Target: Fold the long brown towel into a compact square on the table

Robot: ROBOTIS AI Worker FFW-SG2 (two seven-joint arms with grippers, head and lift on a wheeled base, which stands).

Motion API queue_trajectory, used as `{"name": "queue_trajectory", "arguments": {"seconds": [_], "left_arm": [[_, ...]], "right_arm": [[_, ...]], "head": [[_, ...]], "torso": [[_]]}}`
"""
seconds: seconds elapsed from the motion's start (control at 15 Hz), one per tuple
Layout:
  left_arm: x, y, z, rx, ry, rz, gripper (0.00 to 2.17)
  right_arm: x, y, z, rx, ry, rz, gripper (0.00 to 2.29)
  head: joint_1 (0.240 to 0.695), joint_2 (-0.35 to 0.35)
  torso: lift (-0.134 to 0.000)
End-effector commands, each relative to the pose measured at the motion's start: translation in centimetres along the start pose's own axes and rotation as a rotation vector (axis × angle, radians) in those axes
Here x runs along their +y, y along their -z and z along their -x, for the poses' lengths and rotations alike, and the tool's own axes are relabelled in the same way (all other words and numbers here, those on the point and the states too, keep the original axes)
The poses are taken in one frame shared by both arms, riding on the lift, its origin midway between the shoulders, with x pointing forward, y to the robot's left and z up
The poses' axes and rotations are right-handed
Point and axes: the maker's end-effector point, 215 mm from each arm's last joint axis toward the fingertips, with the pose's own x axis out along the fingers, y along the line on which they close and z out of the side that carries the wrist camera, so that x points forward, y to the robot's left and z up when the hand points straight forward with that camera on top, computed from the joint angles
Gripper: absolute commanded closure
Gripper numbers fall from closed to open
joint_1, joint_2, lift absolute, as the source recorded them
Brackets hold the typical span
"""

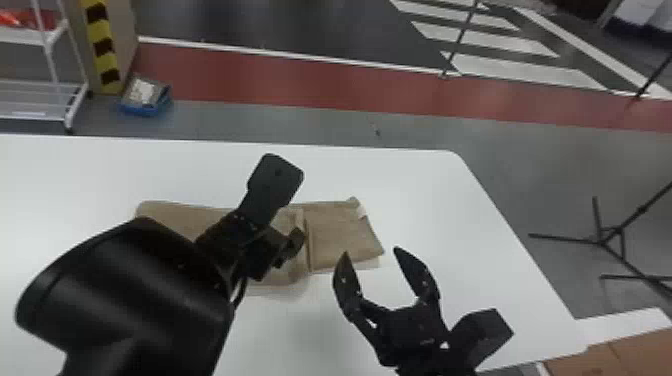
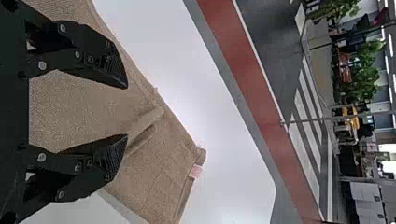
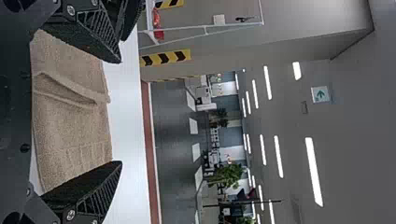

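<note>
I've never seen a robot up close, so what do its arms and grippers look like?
The left arm and right arm are black, the left with a rounded casing and thin cable. The left gripper and right gripper are black, with tapering, ridged fingers and silvery screws.

In the head view, the towel (image 1: 340, 240) lies on the table (image 1: 430, 200) around the frame's centre. The left gripper (image 1: 291, 202) is over it; the right gripper (image 1: 371, 252) is lower and to the right, near its right end. Behind the table, a wire rack (image 1: 74, 107) stands upper left, left of a bin (image 1: 145, 109). A tripod (image 1: 605, 242) stands at the right edge.
</note>
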Motion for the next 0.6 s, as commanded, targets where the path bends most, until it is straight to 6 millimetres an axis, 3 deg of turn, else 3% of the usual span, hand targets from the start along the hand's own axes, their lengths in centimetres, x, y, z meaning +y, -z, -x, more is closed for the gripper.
{"name": "queue_trajectory", "arguments": {"seconds": [0.0,0.13,0.27,0.53], "left_arm": [[-0.5,-0.4,0.3,-0.015,0.009,0.010,0.03],[0.4,-0.5,0.8,-0.035,-0.005,0.035,0.03],[3.2,-0.4,1.6,-0.077,-0.044,0.095,0.04],[9.0,3.3,4.4,-0.092,-0.112,0.271,0.04]], "right_arm": [[0.0,-0.1,0.0,-0.004,0.004,-0.005,0.11],[0.3,0.1,-0.7,0.010,-0.007,-0.004,0.11],[0.6,1.7,-2.2,0.091,-0.024,0.005,0.10],[1.5,4.8,-6.2,0.245,-0.085,-0.014,0.10]], "head": [[0.695,-0.296],[0.695,-0.299],[0.695,-0.293],[0.695,-0.209]], "torso": [[-0.123],[-0.123],[-0.123],[-0.123]]}}
